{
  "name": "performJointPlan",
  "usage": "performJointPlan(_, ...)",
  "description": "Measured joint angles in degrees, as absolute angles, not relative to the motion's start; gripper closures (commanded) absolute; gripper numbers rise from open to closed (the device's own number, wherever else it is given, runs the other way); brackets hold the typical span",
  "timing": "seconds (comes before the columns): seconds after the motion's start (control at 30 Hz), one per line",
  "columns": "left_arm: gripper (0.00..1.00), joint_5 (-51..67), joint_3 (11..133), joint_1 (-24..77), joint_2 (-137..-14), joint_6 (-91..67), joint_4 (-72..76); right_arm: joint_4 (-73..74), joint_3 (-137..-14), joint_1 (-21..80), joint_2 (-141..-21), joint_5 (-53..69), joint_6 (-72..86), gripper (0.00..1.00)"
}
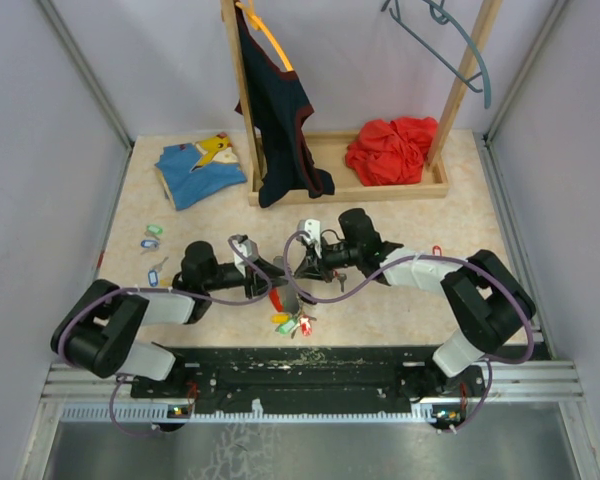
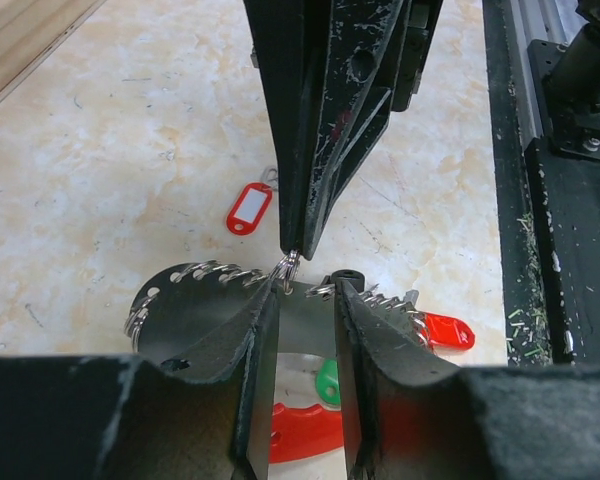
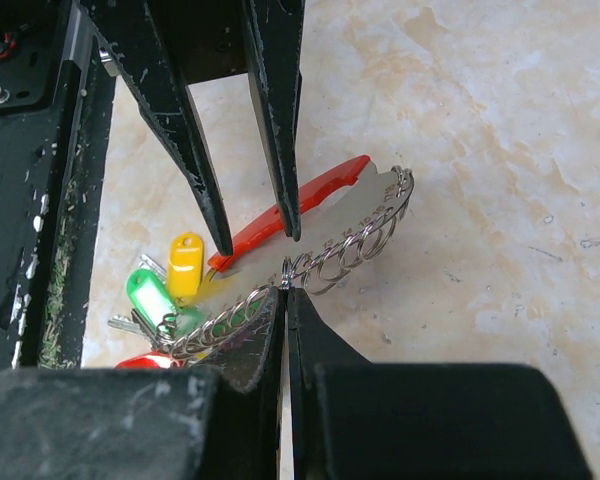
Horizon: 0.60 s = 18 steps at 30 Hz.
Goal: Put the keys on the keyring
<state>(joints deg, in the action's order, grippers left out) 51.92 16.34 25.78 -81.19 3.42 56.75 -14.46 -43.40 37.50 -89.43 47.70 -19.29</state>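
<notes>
Keys (image 1: 291,322) with yellow, green and red tags lie in a bunch on the table (image 1: 410,305), just nearer the arm bases than the two grippers and held by neither. They sit at the near end of the keyring (image 3: 365,205), but whether they hang on it I cannot tell. The right gripper (image 3: 286,292) is pinched fully together, its tips nipping one small wire ring on the edge of the keyring. The keyring is a curved silver plate fringed with such rings, with a red handle (image 3: 325,190). Facing it tip to tip, the left gripper (image 2: 306,292) stands partly open with nothing between its fingers, poised over the plate close to the nipped ring. A lone tag (image 1: 437,250), red, lies off to the right, and loose tags (image 1: 158,272), blue and green, lie well apart on the left. At the back are a blue garment (image 1: 198,170), a red cloth (image 1: 390,150) in a wooden tray (image 1: 440,188), and a dark top (image 1: 280,110) hanging from the rack.
</notes>
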Motion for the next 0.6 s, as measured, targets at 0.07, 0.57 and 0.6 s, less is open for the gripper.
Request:
performJointPlan(0.07, 0.66, 52.0, 16.6, 26.2, -81.5, 4.3, 56.1, -13.6, -43.6, 37.5, -89.4, 47.7, -19.6, 1.0)
performJointPlan(0.57, 0.68, 50.3, 19.5, 27.7, -84.2, 8.0, 52.1, -10.2, -45.2, 38.5, -89.2, 47.3, -21.1, 1.0)
performJointPlan(0.6, 0.69, 50.3, 19.7, 27.8, -84.2, 8.1, 51.9, -10.0, -45.2, 38.5, -89.2, 47.2, -21.1, 1.0)
